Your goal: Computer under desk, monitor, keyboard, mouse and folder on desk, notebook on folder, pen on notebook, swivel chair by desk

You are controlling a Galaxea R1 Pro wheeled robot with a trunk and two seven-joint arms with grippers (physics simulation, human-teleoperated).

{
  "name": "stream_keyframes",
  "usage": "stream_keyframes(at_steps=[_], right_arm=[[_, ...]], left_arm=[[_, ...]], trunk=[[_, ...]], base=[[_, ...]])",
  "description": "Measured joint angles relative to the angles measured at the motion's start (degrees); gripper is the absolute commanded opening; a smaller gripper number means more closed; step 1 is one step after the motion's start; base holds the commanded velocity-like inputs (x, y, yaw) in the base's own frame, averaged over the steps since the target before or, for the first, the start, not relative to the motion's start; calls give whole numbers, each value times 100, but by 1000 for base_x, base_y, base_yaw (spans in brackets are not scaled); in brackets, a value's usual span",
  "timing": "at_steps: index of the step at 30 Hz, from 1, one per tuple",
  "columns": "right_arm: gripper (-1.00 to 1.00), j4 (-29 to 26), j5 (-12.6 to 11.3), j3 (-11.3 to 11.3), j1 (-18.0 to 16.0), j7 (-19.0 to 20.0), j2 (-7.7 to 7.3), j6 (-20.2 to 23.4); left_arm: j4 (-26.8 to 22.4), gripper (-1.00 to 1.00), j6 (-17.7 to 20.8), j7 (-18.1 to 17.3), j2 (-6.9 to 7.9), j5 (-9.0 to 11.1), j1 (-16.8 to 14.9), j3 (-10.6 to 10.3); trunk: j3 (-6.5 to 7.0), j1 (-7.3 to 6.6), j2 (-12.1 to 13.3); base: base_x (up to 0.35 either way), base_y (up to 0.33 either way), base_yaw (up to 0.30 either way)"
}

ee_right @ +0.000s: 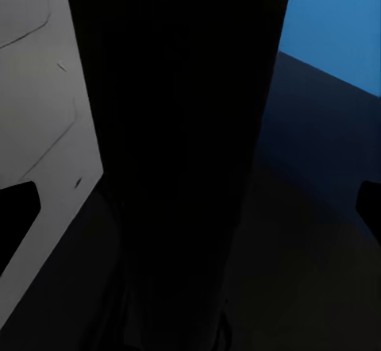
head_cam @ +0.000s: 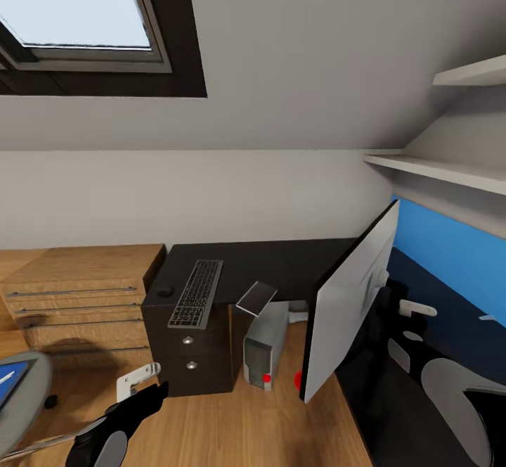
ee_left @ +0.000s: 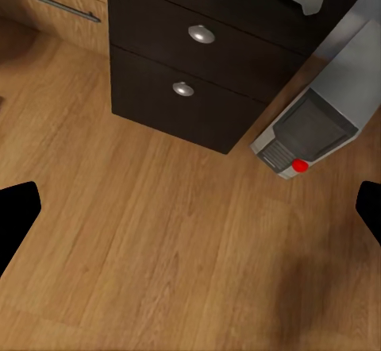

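Keyboard [head_cam: 196,293] overhanging desk [head_cam: 281,263] edge

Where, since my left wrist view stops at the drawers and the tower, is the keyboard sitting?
Observer: The keyboard lies on the desk above the drawers, with its near end hanging past the front edge.
Operator: And the mouse?
Observer: The mouse is on the desk too, just left of the keyboard.
Operator: Is the folder up there as well?
Observer: No. The folder lies on the chair, at the lower left of the head view.
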Motion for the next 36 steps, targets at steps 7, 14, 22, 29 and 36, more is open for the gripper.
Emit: stream_keyframes(at_steps=[7,14,22,29,36], right_arm=[[100,5,-1,0,0,0,-1,0],[100,2,-1,0,-2,0,-1,1],[100,3,0,0,-2,0,-1,3],[100,-2,-1,0,-1,0,-1,8],[100,-3,0,0,-1,0,-1,9]], left_arm=[[0,100,0,0,0,-2,2,0],[0,100,0,0,-2,5,0,0],[23,100,0,0,-7,6,1,0],[34,100,0,0,-9,6,0,0],[48,100,0,6,-16,4,-1,-39]], trunk=[[0,-1,-1],[0,0,0],[0,0,0],[0,-1,-1],[0,0,0]], base=[[52,0,0],[49,0,0],[6,0,0],[69,0,0],[36,0,0]])
